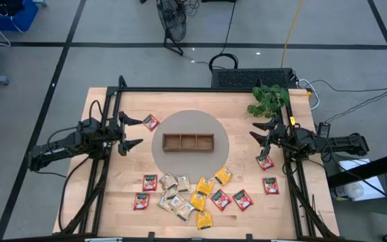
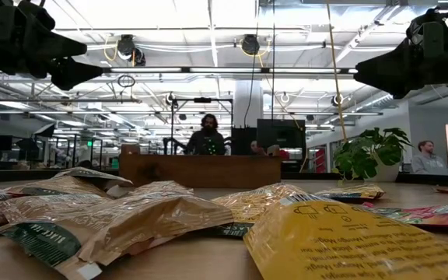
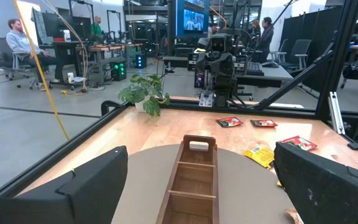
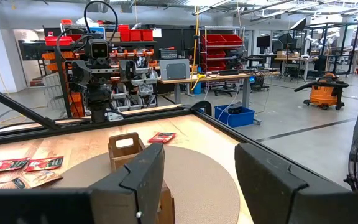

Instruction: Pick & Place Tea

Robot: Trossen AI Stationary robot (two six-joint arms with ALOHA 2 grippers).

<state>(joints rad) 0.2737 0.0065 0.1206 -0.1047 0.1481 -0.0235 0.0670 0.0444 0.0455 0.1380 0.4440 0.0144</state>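
Mostly crinkly flat square foil tea sachets [image 1: 192,195] near slatted wooden tray [image 1: 189,142]

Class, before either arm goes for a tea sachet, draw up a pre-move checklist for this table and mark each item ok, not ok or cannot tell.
1. Left gripper open and empty, held above the table left of the tray: ok.
2. Right gripper open, nothing between its fingers: ok.
3. Wooden tray on the round mat, all three compartments empty: ok.
4. Sachets within reach: red sachet near the left gripper, another red sachet near the right gripper: ok.
5. Sachets in the pile lie apart for a clean pick: not ok, several overlap.
6. Plant clear of the right arm's path: cannot tell.
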